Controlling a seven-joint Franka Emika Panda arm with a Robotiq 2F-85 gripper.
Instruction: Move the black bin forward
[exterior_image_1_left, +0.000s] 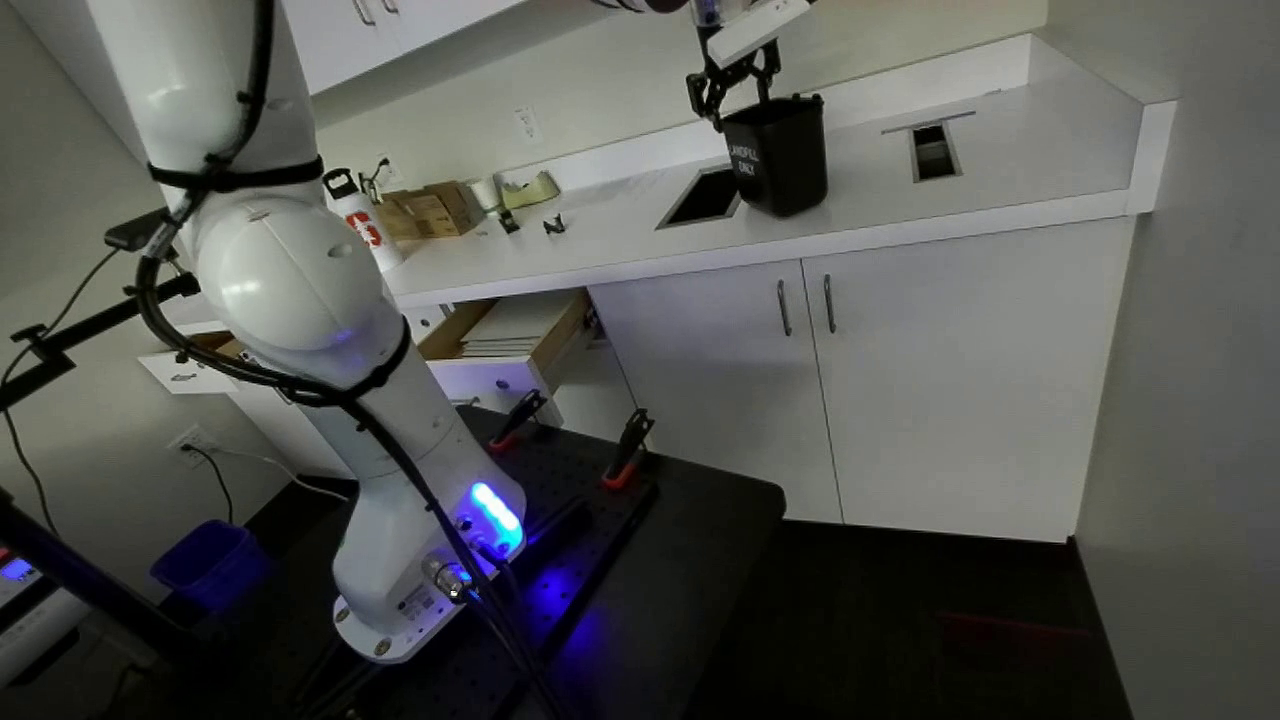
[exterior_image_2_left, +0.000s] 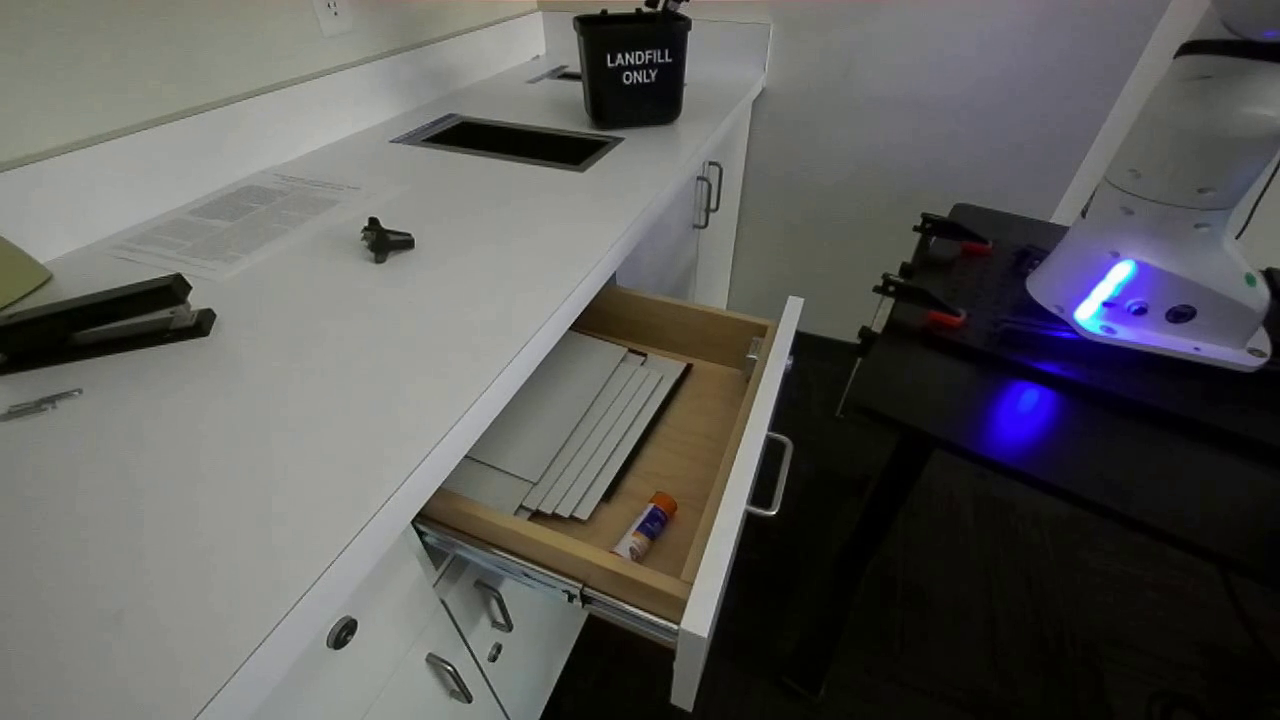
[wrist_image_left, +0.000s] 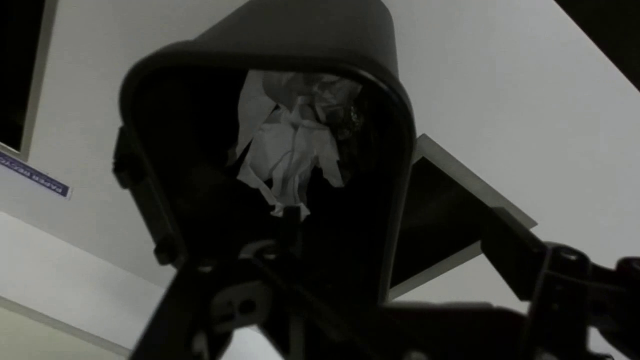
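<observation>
Our black two-fingered claw (wrist_image_left: 395, 230) is spread wide, one finger in the mouth of the small, tapered, black plastic bin (exterior_image_1_left: 778, 160) and one outside, with the bin's side wall between them, not pinched. Crumpled white paper (wrist_image_left: 290, 147) sits inside, so we guess the bin is light. The wall may be smooth and bend a little, so we should squeeze just below the rim. The bin stands upright on the flat white counter (exterior_image_1_left: 1040, 155), just beside the big dark rectangular hole (exterior_image_1_left: 703, 196) and near the front edge (exterior_image_1_left: 960, 226). We have open room between the bin and the small dark rectangular hole (exterior_image_1_left: 935, 152)
</observation>
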